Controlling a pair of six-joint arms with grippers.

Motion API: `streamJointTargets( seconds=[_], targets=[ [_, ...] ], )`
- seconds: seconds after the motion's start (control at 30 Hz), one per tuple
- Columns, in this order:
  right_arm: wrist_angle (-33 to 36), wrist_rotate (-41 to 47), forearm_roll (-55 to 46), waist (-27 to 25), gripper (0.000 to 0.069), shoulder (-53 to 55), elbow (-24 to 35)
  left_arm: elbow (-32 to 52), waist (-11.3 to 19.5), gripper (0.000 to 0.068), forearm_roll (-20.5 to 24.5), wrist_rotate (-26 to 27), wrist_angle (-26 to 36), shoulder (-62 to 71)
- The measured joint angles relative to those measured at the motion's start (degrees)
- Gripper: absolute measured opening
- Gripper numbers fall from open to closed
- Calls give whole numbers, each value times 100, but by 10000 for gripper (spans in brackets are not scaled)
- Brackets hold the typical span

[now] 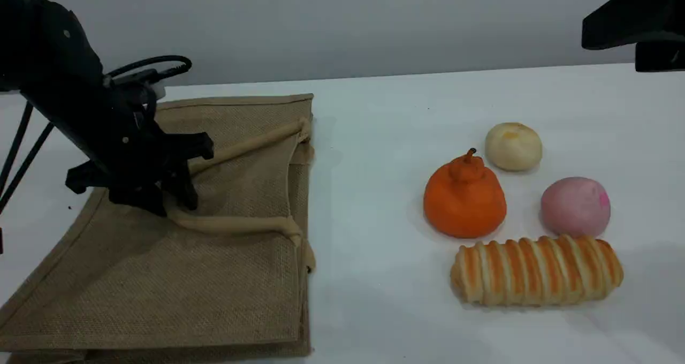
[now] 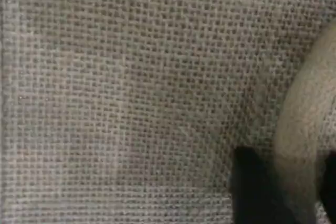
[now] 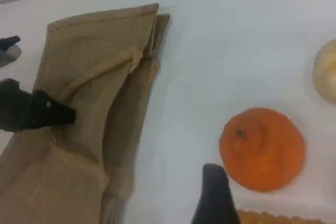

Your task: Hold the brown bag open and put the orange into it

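Note:
The brown bag [image 1: 160, 278] lies flat on the left of the white table, its mouth facing right. My left gripper [image 1: 171, 206] is down on it, its fingers either side of the near beige handle [image 1: 235, 225]. In the left wrist view the handle [image 2: 304, 114] fills the gap between both dark fingertips, over the woven cloth [image 2: 131, 93]. The orange [image 1: 464, 198] sits on the table to the right, well apart from the bag. My right gripper [image 1: 639, 24] hangs high at the far right, open and holding nothing. In the right wrist view its fingertip [image 3: 212, 198] shows just below and left of the orange [image 3: 262, 148].
A pale round bun [image 1: 514, 145] sits behind the orange, a pink ball [image 1: 575, 206] to its right, and a striped bread roll [image 1: 537, 270] in front. Bare white table separates the bag from the food.

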Motion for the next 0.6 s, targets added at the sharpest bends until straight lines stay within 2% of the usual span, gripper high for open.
streamJointTargets(
  seconds=[0.1, 0.17, 0.33, 0.6],
  targets=[
    [0, 0, 0, 0, 442, 0, 0, 0, 0, 136, -6, -1, -17, 0],
    [0, 0, 0, 0, 442, 0, 0, 0, 0, 90, -6, -1, -23, 0],
    [0, 0, 124, 0, 442, 0, 0, -124, 0, 90, 26, 42, 207, -53],
    [0, -19, 134, 54, 442, 0, 0, -881, 0, 88, 49, 648, 1361, -667]
  ],
)
